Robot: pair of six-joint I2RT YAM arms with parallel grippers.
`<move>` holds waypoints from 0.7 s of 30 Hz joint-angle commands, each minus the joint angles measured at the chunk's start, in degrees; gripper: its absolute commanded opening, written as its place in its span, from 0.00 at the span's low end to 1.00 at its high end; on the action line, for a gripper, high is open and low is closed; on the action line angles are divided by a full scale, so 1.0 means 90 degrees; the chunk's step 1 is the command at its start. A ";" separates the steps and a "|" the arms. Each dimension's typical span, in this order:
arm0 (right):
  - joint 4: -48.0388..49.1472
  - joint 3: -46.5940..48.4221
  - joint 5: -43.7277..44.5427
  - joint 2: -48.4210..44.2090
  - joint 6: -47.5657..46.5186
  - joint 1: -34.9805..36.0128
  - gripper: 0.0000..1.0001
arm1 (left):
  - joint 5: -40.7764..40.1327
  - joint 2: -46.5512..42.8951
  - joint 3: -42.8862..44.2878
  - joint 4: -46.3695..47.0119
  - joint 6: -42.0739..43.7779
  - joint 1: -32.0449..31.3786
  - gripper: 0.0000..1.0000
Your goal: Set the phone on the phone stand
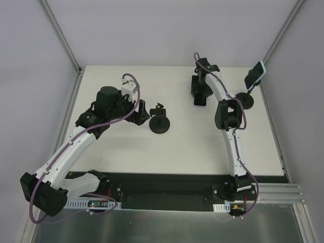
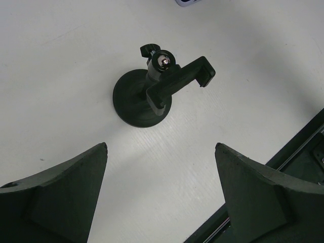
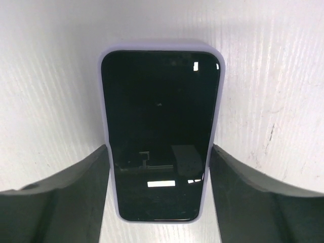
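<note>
Flanking phone (image 3: 161, 101) (screen dark), right tool (image 3: 159, 148), stand (image 2: 142, 103) well apart.

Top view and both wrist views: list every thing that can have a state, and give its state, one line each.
Flat phone: lying on the table, screen up and dark.
Empty stand: upright, clamp holding nothing.
Mounted phone: held tilted on its stand.
Far stand: upright, carrying a phone.
Left gripper: open, empty, short of the empty stand.
Right gripper: fingers either side of the flat phone; grip unclear.
</note>
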 commanded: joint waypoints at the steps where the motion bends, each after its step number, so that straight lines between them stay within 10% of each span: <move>1: -0.0678 0.0050 -0.0053 0.0300 0.0021 -0.0005 0.51 | 0.0048 -0.0014 -0.0017 0.0180 0.0035 -0.0063 0.86; 3: -0.0698 0.0010 -0.0268 0.0251 0.0030 -0.0073 0.15 | 0.0058 -0.0033 -0.0017 0.0189 0.0035 -0.0053 0.86; 5: -0.0659 -0.0116 -0.0347 0.0037 0.0030 -0.0073 0.01 | 0.0048 -0.0033 -0.0017 0.0180 0.0035 -0.0063 0.86; 9: -0.0065 -0.1275 -0.0415 -0.0976 0.0030 0.0034 0.01 | 0.0038 -0.0014 -0.0017 0.0199 0.0035 -0.0063 0.86; 21: 0.6378 -0.8014 -0.0659 -0.6024 -0.0057 0.0454 0.00 | 0.0067 -0.0092 -0.0017 0.0180 -0.0014 -0.0063 0.85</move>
